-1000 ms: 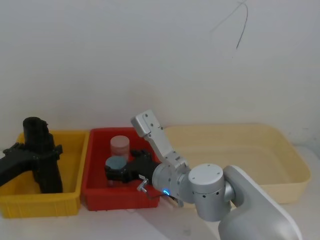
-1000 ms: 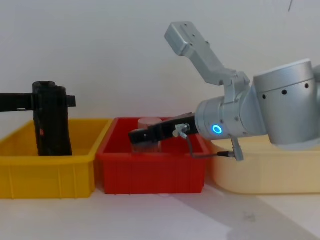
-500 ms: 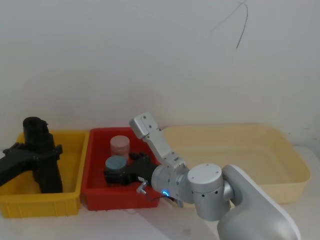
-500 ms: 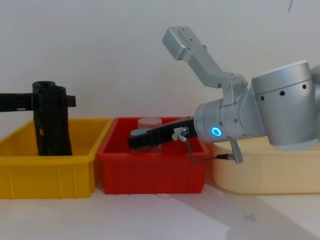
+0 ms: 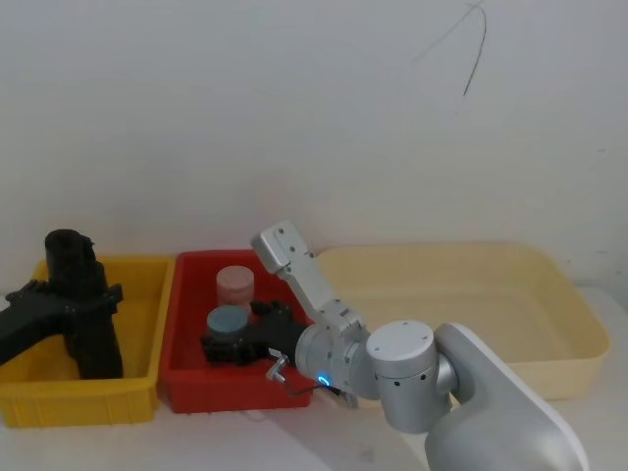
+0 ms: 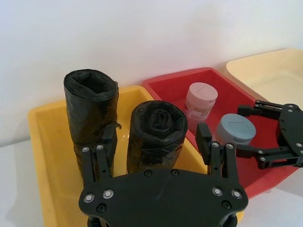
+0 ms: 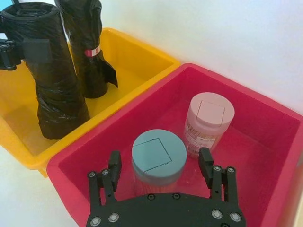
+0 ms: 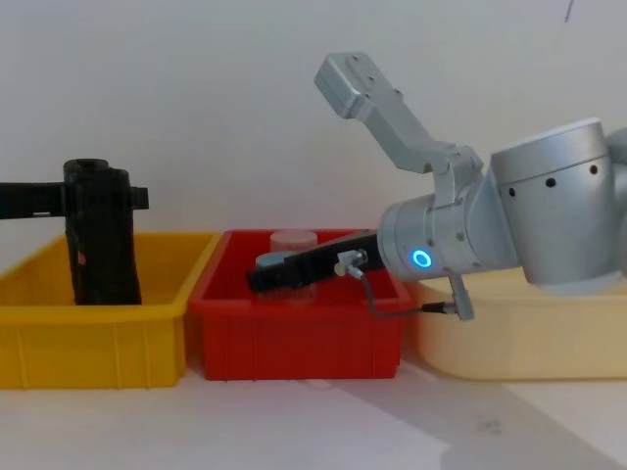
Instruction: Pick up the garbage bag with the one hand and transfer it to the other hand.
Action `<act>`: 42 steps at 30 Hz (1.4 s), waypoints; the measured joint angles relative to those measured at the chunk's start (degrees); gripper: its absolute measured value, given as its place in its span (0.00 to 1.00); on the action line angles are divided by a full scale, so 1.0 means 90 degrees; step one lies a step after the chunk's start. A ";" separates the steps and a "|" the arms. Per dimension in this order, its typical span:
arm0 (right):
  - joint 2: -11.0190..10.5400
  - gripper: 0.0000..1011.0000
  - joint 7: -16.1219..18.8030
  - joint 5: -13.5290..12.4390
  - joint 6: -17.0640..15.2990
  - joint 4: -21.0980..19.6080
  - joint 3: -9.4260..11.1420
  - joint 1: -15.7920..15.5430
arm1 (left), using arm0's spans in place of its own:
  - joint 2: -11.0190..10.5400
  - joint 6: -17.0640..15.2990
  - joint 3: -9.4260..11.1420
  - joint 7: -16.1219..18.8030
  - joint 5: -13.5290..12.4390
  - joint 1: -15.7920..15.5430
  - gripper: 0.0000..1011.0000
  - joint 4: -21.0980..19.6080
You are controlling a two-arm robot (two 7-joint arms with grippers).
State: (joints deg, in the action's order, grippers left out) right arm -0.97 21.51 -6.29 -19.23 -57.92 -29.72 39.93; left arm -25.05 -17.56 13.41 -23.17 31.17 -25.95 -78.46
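The garbage bag stands upright in the yellow bin, plain black, also seen as the garbage bag and the garbage bag. My left gripper is open and straddles its upper part, one finger on each side; it reaches in from the left as the left gripper and the left gripper. A second black roll with a red mark stands just behind. My right gripper is open, low over the red bin, seen too as the right gripper and the right gripper.
A jar with a grey-blue lid sits between the right fingertips, a pink-lidded jar behind it. A wide cream tray lies to the right of the red bin. A white wall stands close behind the bins.
My right gripper has crept leftward and slightly lower over the red bin. The left gripper and the bag have stayed put.
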 joint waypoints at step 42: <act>0.0009 0.66 0.0033 0.0011 0.0000 0.0010 0.0004 0.0004 | 0.0000 0.0000 0.0000 0.0000 0.0000 0.0000 0.77 0.0000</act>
State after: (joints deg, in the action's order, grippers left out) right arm -0.88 21.81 -6.19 -19.23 -57.83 -29.69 39.96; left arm -25.04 -17.56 13.41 -23.17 31.17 -25.95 -78.46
